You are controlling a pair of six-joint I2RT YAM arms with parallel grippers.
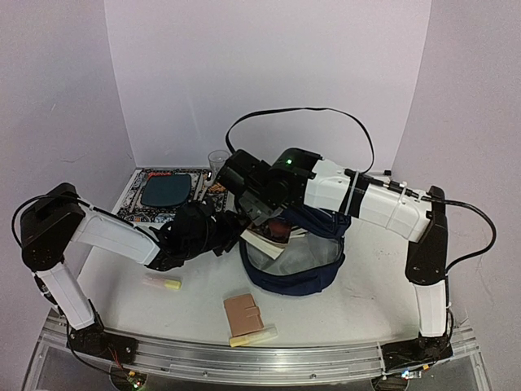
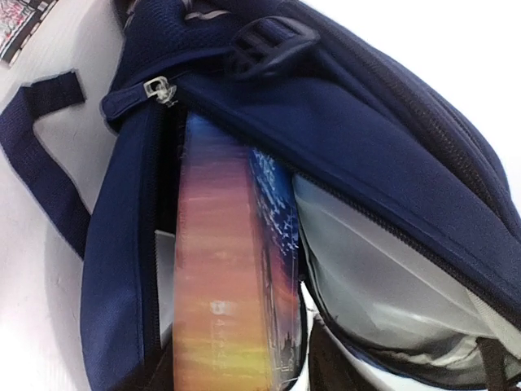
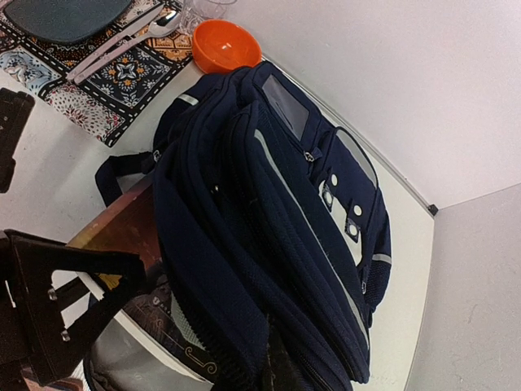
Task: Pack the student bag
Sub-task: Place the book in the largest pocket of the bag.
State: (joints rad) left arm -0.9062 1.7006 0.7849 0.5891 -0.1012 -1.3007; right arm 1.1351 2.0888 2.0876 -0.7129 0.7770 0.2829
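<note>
The student bag point(image 1: 297, 262), navy blue, lies at the table's middle with its mouth toward the left arm. My right gripper point(image 1: 262, 213) reaches over it and is shut on the upper fabric edge of the opening point(image 3: 277, 366), holding it up. A book point(image 2: 216, 285) with an orange spine and a dark blue cover stands partway inside the opening, against the grey lining point(image 2: 383, 269). My left gripper point(image 1: 230, 230) is at the book's outer end. In the left wrist view the book fills the space between the fingers, and whether they press on it does not show.
A patterned placemat point(image 1: 134, 199) with a dark plate point(image 1: 167, 191), cutlery point(image 3: 122, 41), a glass point(image 1: 218, 160) and an orange bowl point(image 3: 226, 45) sits at the back left. A brown wallet point(image 1: 244, 314), a yellow marker point(image 1: 252, 336) and a pink-yellow item point(image 1: 163, 283) lie near the front.
</note>
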